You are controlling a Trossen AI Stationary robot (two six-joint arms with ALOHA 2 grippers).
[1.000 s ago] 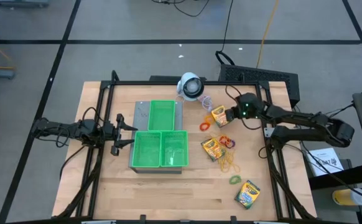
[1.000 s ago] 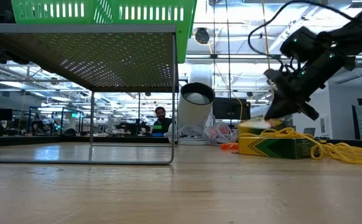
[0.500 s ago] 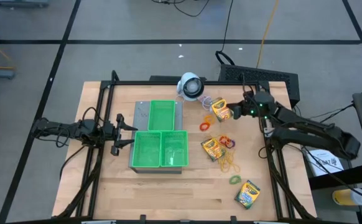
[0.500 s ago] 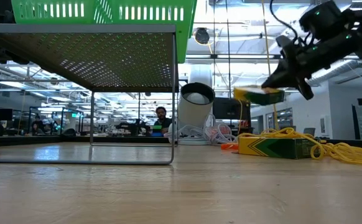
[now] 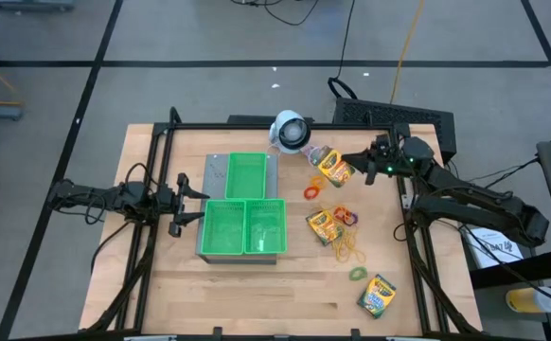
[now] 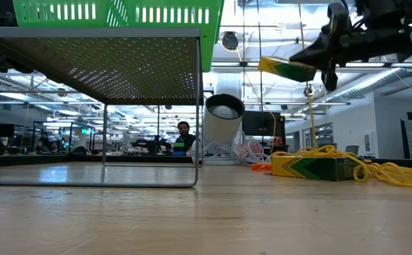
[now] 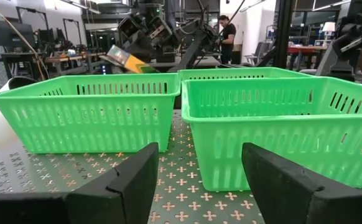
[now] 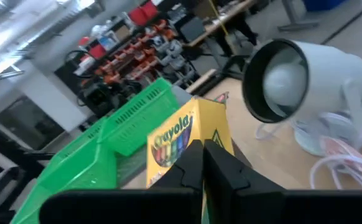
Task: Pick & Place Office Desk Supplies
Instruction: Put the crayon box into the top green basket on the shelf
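My right gripper (image 5: 359,170) is at the table's far right, well above the wood, shut on a yellow-and-green crayon box (image 5: 335,167) that also shows in the low view (image 6: 285,69) and the right wrist view (image 8: 184,143). Two more crayon boxes (image 5: 321,226) (image 5: 377,296) lie flat on the table. Rubber bands lie around them: yellow (image 5: 347,249), orange (image 5: 311,192), red (image 5: 342,215) and green (image 5: 357,274). My left gripper (image 5: 200,199) waits open at the left, level, facing the green trays (image 7: 81,106). My right gripper pinches the crayon box between its two fingers (image 8: 221,168) at the box's end nearest the arm (image 8: 196,140). The fingers lie about level and come from the table's right. The box is lifted clear and sticks out past the fingertips toward the trays, nearly level.
Three green trays (image 5: 246,175) (image 5: 224,227) (image 5: 265,227) sit on a perforated metal stand left of centre. A white round device (image 5: 291,131) with a cord stands at the far edge beside the held box. Bare wood lies along the near edge (image 5: 257,294).
My right gripper has risen with the crayon box, lifting it off the table, and has tipped from slanting down to about level. It also drew slightly toward the far right. The box now hangs high above the bands.
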